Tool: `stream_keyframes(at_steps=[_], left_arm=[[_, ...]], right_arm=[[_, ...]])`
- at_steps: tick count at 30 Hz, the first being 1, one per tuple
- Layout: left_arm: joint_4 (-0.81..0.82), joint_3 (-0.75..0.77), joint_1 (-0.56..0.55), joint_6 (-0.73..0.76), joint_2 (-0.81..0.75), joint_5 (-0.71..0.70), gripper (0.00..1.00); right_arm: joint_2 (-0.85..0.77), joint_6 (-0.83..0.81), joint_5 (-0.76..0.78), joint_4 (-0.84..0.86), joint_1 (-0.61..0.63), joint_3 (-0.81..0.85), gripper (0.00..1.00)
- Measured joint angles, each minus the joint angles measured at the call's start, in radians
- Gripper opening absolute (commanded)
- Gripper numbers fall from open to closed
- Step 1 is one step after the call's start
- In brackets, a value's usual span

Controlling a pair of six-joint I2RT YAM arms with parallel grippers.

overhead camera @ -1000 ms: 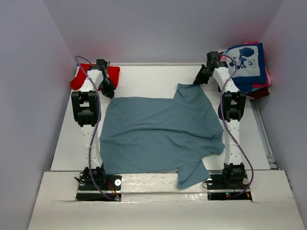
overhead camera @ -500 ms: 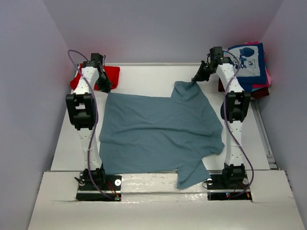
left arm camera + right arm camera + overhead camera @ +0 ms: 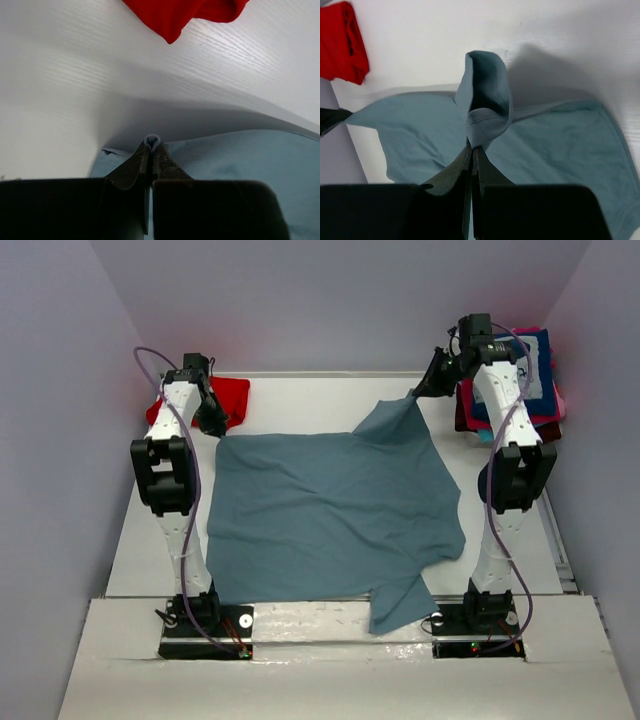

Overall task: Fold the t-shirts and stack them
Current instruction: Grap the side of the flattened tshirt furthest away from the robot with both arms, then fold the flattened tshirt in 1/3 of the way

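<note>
Overhead view first: the grey-blue t-shirt (image 3: 335, 510) lies spread over the middle of the bench (image 3: 300, 400). Its body runs left to right, and one sleeve is draped over the near edge at the right. My left claw (image 3: 212, 420) is at its far-left corner. My right claw (image 3: 432, 380) holds the far-right part lifted into a peak. A red t-shirt (image 3: 232, 398) lies bunched at the far left. A pile of other t-shirts (image 3: 530, 370), navy cartoon print on top, sits at the far right.

Left wrist view adds the grip itself: the claw is pressed together on a small fold of blue cloth that pokes out past the tips. The red shirt lies beyond, apart.

Right wrist view: the claw pinches a stitched hem, and the cloth curls into a loop past the tips.
</note>
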Motion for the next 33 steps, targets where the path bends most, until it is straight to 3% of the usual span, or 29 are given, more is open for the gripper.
stream_keyframes(at_steps=[10,24,33], left_arm=[[0.047,-0.223,0.0,-0.016,-0.147,0.034,0.06],[0.11,-0.491,0.0,-0.071,-0.36,0.128,0.06],[0.114,-0.572,0.015,-0.116,-0.429,0.148,0.06]], right_arm=[[-0.097,-0.031,0.051,-0.071,0.0,-0.278,0.07],[-0.394,-0.045,0.103,-0.09,0.0,-0.611,0.07],[-0.411,-0.037,0.137,-0.09,0.0,-0.739,0.07]])
